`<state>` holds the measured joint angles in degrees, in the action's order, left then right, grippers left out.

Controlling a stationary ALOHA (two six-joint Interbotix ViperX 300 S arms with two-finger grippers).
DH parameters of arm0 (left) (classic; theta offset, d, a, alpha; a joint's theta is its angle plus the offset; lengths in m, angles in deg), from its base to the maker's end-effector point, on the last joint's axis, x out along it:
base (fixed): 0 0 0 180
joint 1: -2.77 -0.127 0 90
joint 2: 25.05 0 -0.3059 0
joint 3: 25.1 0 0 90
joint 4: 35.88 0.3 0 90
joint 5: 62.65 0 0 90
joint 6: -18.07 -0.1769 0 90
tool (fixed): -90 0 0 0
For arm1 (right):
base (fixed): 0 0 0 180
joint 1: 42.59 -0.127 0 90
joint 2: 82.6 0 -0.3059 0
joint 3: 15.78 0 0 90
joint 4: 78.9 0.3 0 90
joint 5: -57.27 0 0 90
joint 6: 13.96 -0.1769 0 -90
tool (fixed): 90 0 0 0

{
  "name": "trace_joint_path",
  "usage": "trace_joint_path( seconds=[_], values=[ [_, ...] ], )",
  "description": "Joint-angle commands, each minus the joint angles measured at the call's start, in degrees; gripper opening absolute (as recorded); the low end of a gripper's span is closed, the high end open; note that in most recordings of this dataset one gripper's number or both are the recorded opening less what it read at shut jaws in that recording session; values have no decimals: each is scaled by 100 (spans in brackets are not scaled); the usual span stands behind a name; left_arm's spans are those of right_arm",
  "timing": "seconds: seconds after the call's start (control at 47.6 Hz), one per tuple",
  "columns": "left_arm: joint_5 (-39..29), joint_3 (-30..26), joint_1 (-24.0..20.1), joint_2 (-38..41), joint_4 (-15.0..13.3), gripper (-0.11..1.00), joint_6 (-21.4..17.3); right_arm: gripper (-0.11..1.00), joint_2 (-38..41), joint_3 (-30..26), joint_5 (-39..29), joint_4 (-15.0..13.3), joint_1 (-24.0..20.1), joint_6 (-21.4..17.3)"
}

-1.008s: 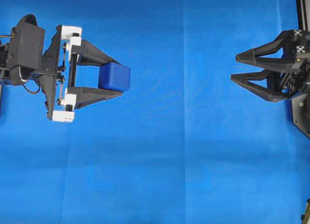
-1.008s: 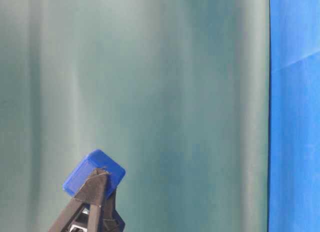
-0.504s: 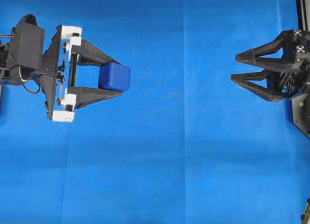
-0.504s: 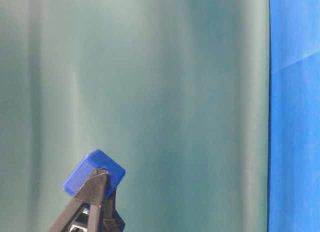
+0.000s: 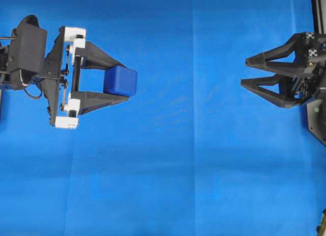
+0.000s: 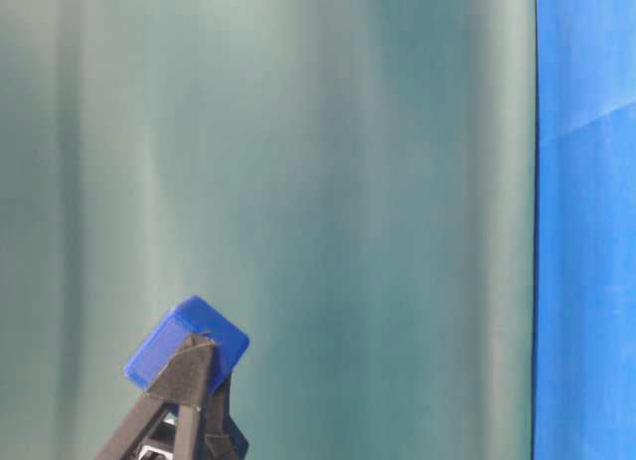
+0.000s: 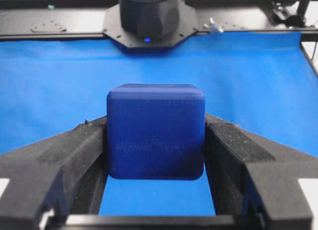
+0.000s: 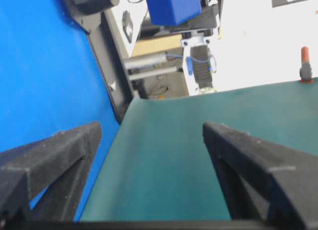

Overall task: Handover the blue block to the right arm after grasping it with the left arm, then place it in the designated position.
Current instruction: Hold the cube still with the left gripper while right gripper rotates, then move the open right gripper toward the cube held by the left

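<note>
so the left claw (image 5: 116,81) has the blue block (image 5: 120,81) pinched between its two fingertips, held up off the blue cloth (image 5: 168,169) on the worktop, faces square against the pads in the left wrist view. the right claw (image 5: 244,72) sits well apart on the far side with its fingers spread wide and nothing in them, rolled at a bit of an angle. handover hasn't happened yet imo. to do it well i'd bring the right claw straight in on the end of the block that sticks out past the left fingertips, line its fingers up on the free faces, not the ones the left is already squeezing, and only let the left open once the right has properly clamped.
</note>
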<state>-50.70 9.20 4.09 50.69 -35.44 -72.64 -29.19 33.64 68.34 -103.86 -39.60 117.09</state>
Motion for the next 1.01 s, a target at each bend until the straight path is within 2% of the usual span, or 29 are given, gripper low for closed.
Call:
trace_joint_path(
  seconds=[0.0, 0.378, 0.987],
  values=[
    [62, -88, -9, -79, -9, 49, 9, 95, 114, -202, 185, -9, 9, -9],
    [53, -88, -9, -70, -9, 49, 9, 95, 1107, -756, 703, -123, 9, 334],
    [26, -88, -9, -70, -18, 49, 9, 95, 2848, -2083, 914, -132, 9, 352]
  ],
)
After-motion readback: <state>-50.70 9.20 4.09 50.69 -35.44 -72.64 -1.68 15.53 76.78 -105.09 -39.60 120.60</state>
